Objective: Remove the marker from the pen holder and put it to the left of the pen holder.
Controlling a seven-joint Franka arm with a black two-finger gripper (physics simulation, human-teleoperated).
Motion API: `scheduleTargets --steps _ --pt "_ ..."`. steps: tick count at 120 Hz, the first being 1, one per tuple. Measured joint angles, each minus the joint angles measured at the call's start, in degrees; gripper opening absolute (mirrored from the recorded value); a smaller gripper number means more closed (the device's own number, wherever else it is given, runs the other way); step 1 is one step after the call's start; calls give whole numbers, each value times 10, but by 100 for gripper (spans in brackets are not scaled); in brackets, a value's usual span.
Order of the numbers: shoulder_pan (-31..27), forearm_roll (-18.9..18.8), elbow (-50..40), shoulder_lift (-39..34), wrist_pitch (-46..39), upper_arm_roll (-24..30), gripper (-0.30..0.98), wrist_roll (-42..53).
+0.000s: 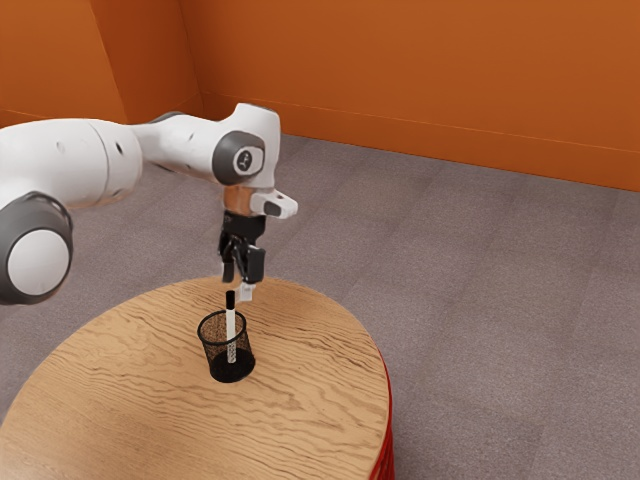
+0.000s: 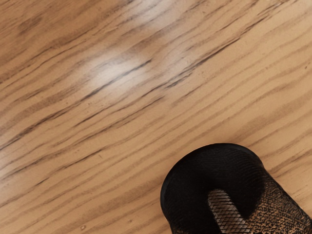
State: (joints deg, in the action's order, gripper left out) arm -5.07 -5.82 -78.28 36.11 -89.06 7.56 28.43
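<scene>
"Orange walls [image 1: 400, 65] and grey carpet [image 1: 490, 280], seen in the exterior view. What stands on the carpet?"

"A round wooden table [image 1: 310, 400], with red [image 1: 388, 445] down its side. The black mesh pen holder [image 1: 203, 338] stands upright on it, in from the table's far edge."

"And the marker [image 1: 230, 326]?"

"Inside the pen holder, standing nearly upright. Its white body rises past the rim, and its black cap [image 1: 231, 299] is at the top."

"Where's the gripper [image 1: 238, 286]?"

"Right above the pen holder, pointing down, close to the cap. The white arm [image 1: 70, 160] reaches in from the exterior view's left."

"Is it holding anything?"

"No, it's empty. Its two fingers stand apart, with a clear gap, and the marker rests in the pen holder."

"What about the wrist view?"

"Table grain, with a pale patch of glare [image 2: 114, 73] on it. The pen holder's dark round base [image 2: 214, 161] shows, and so does part of its mesh wall [image 2: 287, 209]. The marker's lower end is visible through the mesh, over the base."
</scene>
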Motion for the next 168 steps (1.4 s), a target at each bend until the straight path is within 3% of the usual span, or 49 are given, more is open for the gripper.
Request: scheduleTargets --steps 23,63,134,168 --pt "1 50 -33 -42 57 -1 69 3" --pt "10 51 -36 -26 106 -5 67 2" --pt "11 42 5 0 94 -11 2 -15" --pt "18 35 -4 -39 76 -11 -6 -24"
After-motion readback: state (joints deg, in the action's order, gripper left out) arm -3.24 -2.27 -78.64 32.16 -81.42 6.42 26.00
